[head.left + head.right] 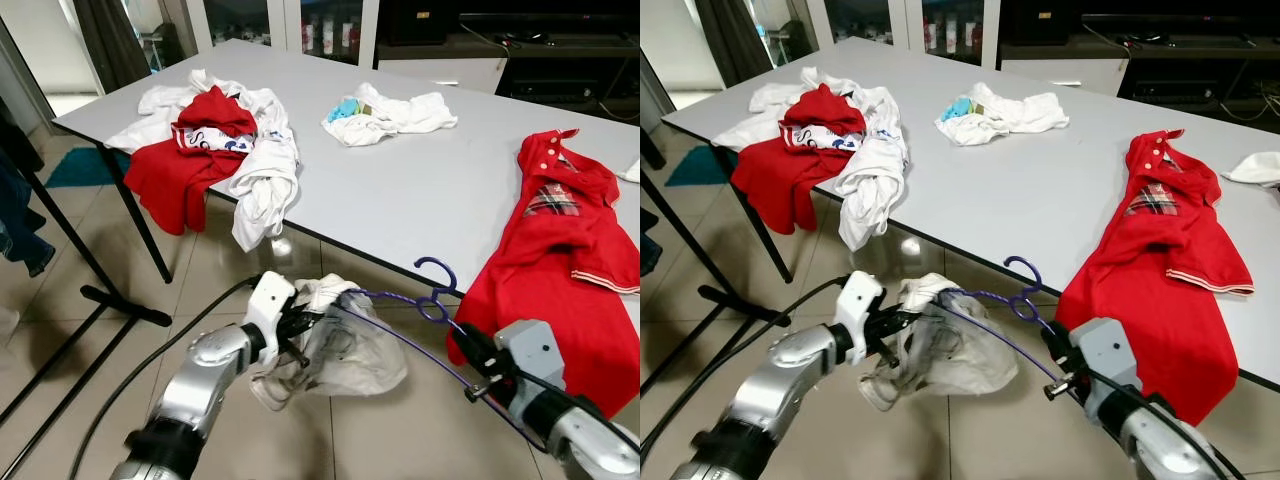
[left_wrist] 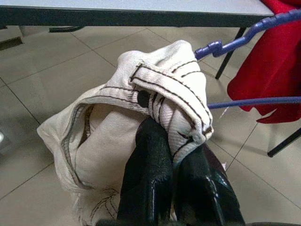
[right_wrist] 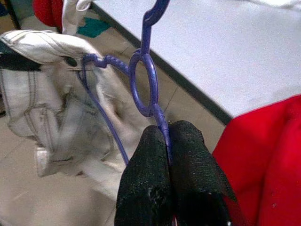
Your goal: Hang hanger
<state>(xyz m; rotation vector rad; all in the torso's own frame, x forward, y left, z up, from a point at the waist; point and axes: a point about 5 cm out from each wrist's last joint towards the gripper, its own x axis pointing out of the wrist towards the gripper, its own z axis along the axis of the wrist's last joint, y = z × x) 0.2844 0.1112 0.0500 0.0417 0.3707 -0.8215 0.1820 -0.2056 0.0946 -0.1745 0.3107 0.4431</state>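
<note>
- A dark stand [image 1: 110, 295] is seen at the far left, at 9 o'clock of the head view, on the tiled floor; no rail on it can be made out.
- At 11 o'clock a heap of red and white clothes [image 1: 215, 150] is draped over the corner of the surface [image 1: 400, 190].
- At 7 o'clock the left gripper [image 2: 176, 160] is held below the surface edge, its jaws pinched tight on a bunched fold of the cream garment [image 1: 335, 345].
- The garment is carried clear of the floor and is threaded onto the purple hanger [image 1: 437, 290], one arm of which passes into the cloth; the other arm is still outside it.
- The hanger hook stands just right of the centre of the head view, just in front of the surface edge, and rests on nothing.
- At 5 o'clock the right gripper [image 3: 168, 141] is clamped, jaws fully together, on the hanger's right arm just beside its ring.
- At 3 o'clock a red polo shirt [image 1: 560, 250] is spread over the surface edge.
- By judgement, loading is only partly done; putting the other arm into the garment, carrying the hanger to a rail and hooking it remain.
</note>
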